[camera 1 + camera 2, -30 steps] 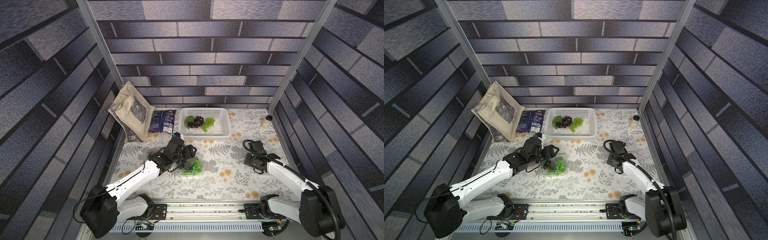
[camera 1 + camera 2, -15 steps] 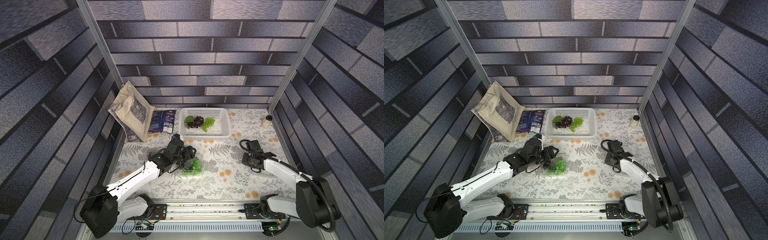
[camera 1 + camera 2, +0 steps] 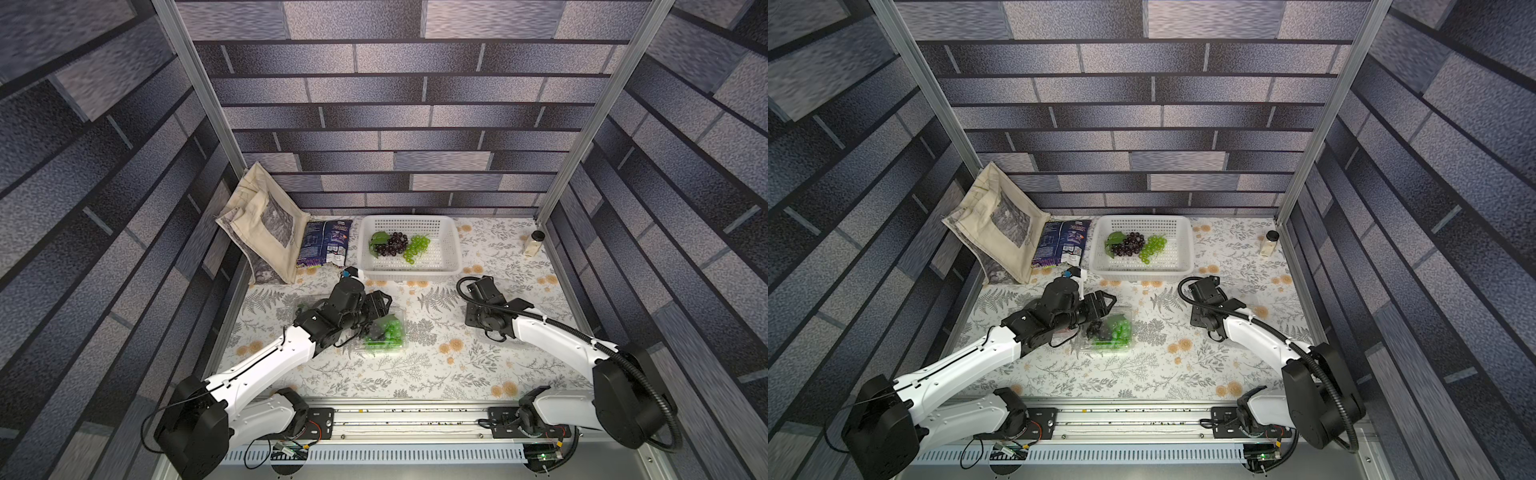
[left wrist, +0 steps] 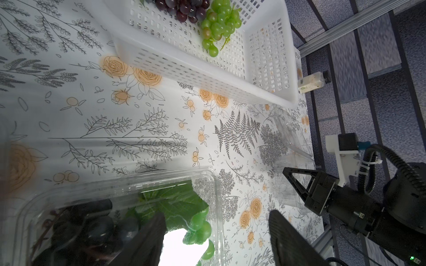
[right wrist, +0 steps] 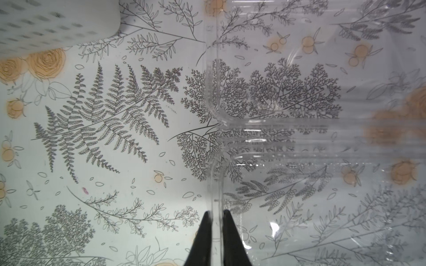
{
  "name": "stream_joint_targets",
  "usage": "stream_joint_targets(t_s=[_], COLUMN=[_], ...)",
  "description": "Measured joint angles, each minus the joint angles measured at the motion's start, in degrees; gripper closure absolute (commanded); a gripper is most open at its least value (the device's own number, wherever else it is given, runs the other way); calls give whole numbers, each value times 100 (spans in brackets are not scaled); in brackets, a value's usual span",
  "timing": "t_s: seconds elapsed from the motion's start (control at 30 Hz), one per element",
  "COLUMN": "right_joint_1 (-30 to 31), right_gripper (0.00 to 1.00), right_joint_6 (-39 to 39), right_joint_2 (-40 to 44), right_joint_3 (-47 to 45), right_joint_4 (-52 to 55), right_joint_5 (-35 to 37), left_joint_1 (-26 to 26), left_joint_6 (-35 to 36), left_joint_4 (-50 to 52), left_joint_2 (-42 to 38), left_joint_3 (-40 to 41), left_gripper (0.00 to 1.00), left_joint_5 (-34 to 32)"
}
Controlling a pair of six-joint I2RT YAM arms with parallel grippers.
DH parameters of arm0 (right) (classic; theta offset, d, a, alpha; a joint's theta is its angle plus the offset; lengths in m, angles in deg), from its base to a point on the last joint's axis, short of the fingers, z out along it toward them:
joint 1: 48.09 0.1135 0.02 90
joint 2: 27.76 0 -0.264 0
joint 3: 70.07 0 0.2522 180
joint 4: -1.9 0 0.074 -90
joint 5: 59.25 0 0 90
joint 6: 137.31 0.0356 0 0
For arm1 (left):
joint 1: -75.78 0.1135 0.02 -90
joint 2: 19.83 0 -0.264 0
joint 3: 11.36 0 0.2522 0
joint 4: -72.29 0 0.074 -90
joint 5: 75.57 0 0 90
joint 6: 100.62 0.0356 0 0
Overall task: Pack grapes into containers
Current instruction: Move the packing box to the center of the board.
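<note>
The right hand [image 5: 216,213] was closed on the thin rim of the empty container [image 5: 265,142], which lay on the surface near the white basket [image 3: 415,275]. The left hand [image 4: 216,214] stood open over the filled container [image 4: 129,182] with green grapes [image 3: 388,332]. The remaining grapes [image 3: 395,245] lay in the basket. I think the rim grip should be firm but gentle, and any pull low and slow, so the light plastic does not slip or bend.

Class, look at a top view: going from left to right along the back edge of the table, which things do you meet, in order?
cloth tote bag → blue snack packet → white basket → small bottle
</note>
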Motion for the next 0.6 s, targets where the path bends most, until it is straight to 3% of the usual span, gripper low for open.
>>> stream_joint_targets(t_s=[0.6], right_joint_1=[1744], right_gripper=[87], right_joint_6=[437], right_joint_2=[-1263], right_joint_3=[1049], right_joint_4=[-74], right_joint_5=[317], left_joint_1=[33], left_joint_6=[-17], left_joint_4=[199], left_joint_2=[-210], left_joint_3=[17], left_gripper=[27], left_joint_5=[-7])
